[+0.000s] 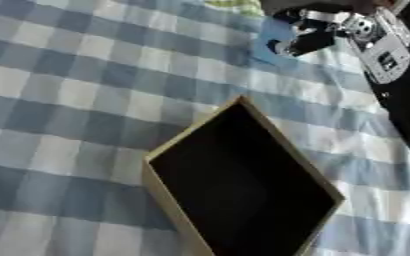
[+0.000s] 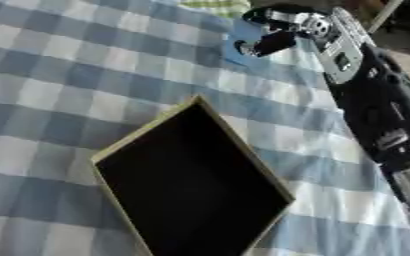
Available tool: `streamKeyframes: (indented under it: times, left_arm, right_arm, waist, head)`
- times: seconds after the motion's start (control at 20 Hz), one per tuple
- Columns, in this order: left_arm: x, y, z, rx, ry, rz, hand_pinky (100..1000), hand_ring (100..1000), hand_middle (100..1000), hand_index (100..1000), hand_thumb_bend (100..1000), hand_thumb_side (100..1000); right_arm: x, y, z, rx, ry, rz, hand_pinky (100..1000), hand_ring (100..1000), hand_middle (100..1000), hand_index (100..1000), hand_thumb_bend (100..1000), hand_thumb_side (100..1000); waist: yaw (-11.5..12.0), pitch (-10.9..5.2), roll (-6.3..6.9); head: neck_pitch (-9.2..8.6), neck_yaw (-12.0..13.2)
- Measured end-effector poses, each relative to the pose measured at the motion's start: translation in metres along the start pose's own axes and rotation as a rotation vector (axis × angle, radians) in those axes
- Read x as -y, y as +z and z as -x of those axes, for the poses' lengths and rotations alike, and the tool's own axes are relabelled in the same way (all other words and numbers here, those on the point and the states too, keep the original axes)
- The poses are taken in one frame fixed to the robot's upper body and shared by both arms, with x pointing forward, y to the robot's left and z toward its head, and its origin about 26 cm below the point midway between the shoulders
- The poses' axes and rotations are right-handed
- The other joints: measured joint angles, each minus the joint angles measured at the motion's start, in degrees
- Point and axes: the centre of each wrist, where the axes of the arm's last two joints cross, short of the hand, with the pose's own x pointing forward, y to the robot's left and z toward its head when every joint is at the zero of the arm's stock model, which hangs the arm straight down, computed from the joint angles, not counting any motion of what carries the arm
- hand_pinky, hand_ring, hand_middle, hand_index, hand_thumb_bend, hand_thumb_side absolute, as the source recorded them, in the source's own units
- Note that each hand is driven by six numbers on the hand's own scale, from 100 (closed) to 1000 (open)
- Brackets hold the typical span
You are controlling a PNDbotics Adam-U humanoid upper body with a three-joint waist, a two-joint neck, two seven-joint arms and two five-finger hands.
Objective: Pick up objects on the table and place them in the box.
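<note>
Box [image 2: 191, 185] of tan card with a dark, bare inside lies open in the middle of the surface [image 1: 77, 75], which is spread with a blue-and-white checked cloth. It sits askew, one corner pointing toward the far edge and its lower end running out of the bottom of both views. Nothing shows inside it.

Beyond the box's far corner, up and to the right of it, the right hand [image 2: 274, 32] reaches in from the upper right corner on a black arm with silver joints. Its fingers [image 1: 300, 44] are curled downward over a blue thing [image 2: 239, 37], a flat light-blue patch on the cloth whose shape cannot be made out further. The fingertips lie at or on its edge, but the hand is open and does not grip it. The blue thing lies well apart from the box, on the surface and not in it.

Farther still beyond the box, at the top edge of the views just left of the hand, a pale green-and-white patch [image 2: 213, 6] shows on the cloth, cut off by the frame. The left hand shows in neither view.
</note>
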Motion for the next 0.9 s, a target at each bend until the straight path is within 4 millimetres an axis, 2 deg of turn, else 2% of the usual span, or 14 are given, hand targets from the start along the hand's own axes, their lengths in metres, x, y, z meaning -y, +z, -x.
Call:
streamKeyframes:
  times: [0.1,0.35,0.4,0.5,0.7,0.9]
  left_arm:
    - [0.0,0.0,0.0,0.0,0.0,0.0,598,677,674,749,334,588]
    - [0.0007,0.0003,0.0001,-0.003,0.003,0.003,598,678,674,747,329,590]
    - [0.0008,0.0004,0.0001,-0.003,0.003,0.003,598,678,674,747,329,590]
    - [0.0013,0.0006,0.0001,-0.004,0.005,0.002,598,677,674,746,323,589]
    - [0.0013,0.0006,0.0001,-0.006,0.005,0.004,598,677,673,746,313,589]
    - [0.0013,0.0006,0.0001,-0.008,0.004,0.009,598,677,673,746,310,590]
  right_arm:
    - [0.0,0.0,0.0,-0.002,0.002,0.007,918,973,839,1000,203,595]
    - [0.0003,-0.0001,-0.0003,-0.003,0.003,0.032,873,900,676,897,165,572]
    - [0.0003,-0.0001,-0.0004,-0.003,0.003,0.04,873,900,676,897,165,572]
    - [0.0004,-0.0001,-0.0009,-0.001,0.002,0.054,837,813,522,811,171,523]
    - [0.0,-0.0007,-0.0035,0.011,0.002,0.09,802,744,406,699,165,442]
    - [-0.0001,-0.001,-0.0063,0.018,-0.003,0.131,771,690,350,646,174,370]
  waist:
    - [0.03,0.12,0.0]
    - [0.03,0.23,0.0]
    - [0.03,0.23,0.0]
    - [0.03,0.24,0.0]
    - [-0.16,0.29,0.0]
    - [-0.21,0.29,0.0]
  head:
    - [0.0,-0.09]
    - [0.0,-0.09]
    - [0.0,-0.09]
    - [0.0,-0.09]
    - [0.0,-0.09]
    - [0.0,-0.09]
